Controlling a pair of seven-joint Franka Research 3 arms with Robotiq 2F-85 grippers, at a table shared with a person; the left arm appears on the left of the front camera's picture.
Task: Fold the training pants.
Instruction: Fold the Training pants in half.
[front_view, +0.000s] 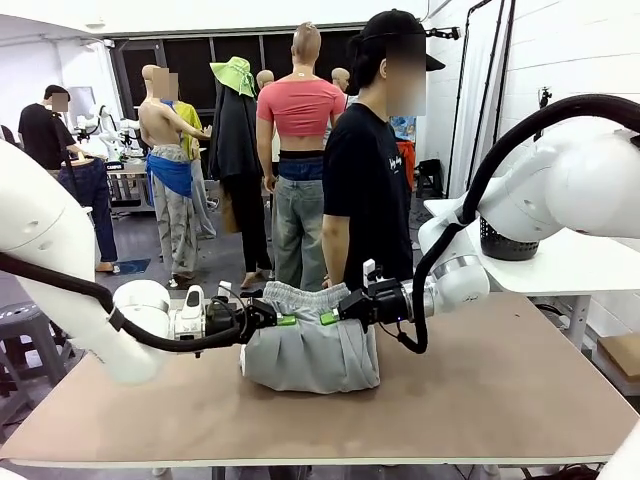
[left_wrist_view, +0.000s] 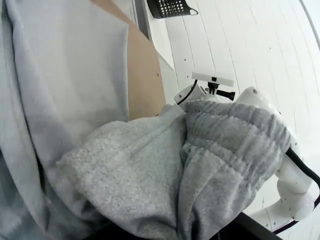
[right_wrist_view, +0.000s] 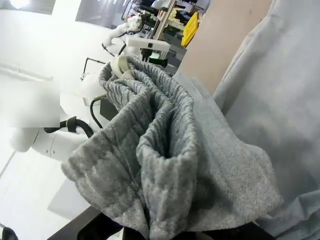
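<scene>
The light grey training pants (front_view: 310, 345) hang between both grippers over the middle of the brown table (front_view: 500, 390), their lower part resting bunched on the tabletop. My left gripper (front_view: 283, 320) is shut on the left end of the gathered waistband. From the right, my right gripper (front_view: 330, 317) is shut on the other end, close beside the left one. In the left wrist view the ribbed waistband (left_wrist_view: 235, 135) folds over the grey cloth right in front of the camera. The right wrist view has the same waistband (right_wrist_view: 145, 125) doubled up, with cloth covering the fingers.
A person in a black T-shirt (front_view: 365, 185) stands at the table's far edge right behind the pants. A black mesh basket (front_view: 505, 243) sits on a white side table (front_view: 570, 265) at the right. Bare tabletop lies on both sides of the pants.
</scene>
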